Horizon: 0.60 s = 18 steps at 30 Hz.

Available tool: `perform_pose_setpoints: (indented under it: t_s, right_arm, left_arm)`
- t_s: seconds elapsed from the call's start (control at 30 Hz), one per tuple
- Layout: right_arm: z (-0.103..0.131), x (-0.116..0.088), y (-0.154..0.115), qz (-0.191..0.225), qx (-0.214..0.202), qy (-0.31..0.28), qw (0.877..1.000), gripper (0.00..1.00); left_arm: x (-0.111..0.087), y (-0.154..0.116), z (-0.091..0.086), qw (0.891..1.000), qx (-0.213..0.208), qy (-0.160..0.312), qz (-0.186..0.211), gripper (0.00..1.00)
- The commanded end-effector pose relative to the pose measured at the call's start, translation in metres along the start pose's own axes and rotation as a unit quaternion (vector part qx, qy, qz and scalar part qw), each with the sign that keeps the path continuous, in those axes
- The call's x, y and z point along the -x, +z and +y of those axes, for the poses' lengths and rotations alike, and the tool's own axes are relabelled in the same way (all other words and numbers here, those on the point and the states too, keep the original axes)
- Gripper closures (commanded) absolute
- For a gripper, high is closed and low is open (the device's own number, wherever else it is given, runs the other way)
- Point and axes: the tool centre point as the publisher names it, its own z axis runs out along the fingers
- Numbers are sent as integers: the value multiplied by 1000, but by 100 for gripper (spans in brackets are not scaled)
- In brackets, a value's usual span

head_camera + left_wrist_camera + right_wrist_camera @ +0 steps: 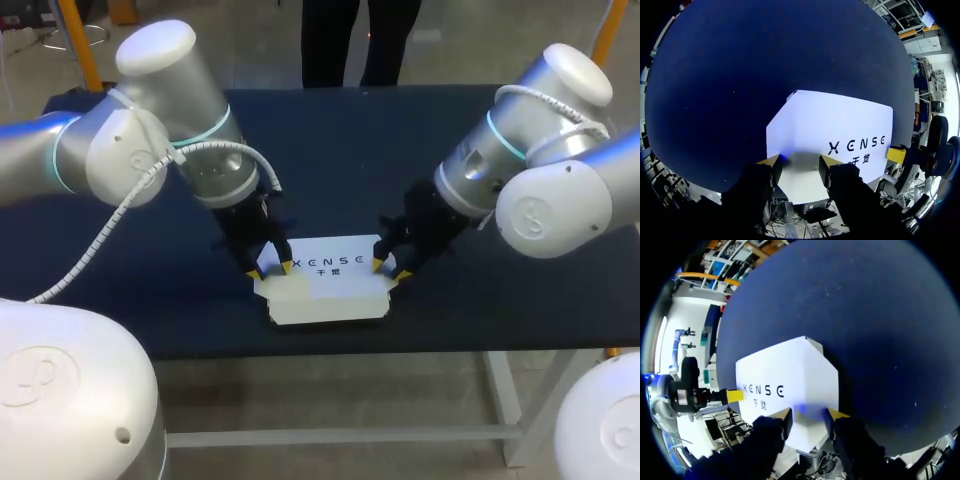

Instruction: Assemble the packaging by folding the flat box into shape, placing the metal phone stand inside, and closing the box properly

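The white box [325, 290] lies flat-sided on the dark blue table [360, 150], close to the front edge and about midway along it, its printed face up. The head view shows a small flap sticking out at its left end and a notched edge at its right end.

My left gripper [271, 270] is at the box's left end, about midway along that end. Its two yellow tips stand apart and point down onto the cardboard. In the left wrist view [798, 167] the end of the box [840, 125] shows white in the gap between the spread fingers. I see no pinch from two sides, so I count this hand as open.

My right gripper [390, 270] is at the opposite end, its tips also spread and set against the box's right edge. In the right wrist view [807, 415] the box [790, 370] runs away from the fingers with its near end between them, and that hand too is open, not clamped. Each wrist view catches a yellow tip of the other gripper at the far end of the box.

Both arms come in from the table's left and right sides and slope down to the box.
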Motion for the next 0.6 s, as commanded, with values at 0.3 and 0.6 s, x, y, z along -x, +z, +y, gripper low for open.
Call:
perform_pose_setpoints:
  t_s: [0.3, 0.6]
  right_arm:
    - [-5, -3, 3, 9, 3, -18, 1000, 54]
    - [-5, -3, 4, 18, 6, -32, 999, 53]
  left_arm:
    - [3, 4, 5, 1000, -21, 18, 14, 36]
    - [5, 5, 8, 998, -39, 34, 33, 42]
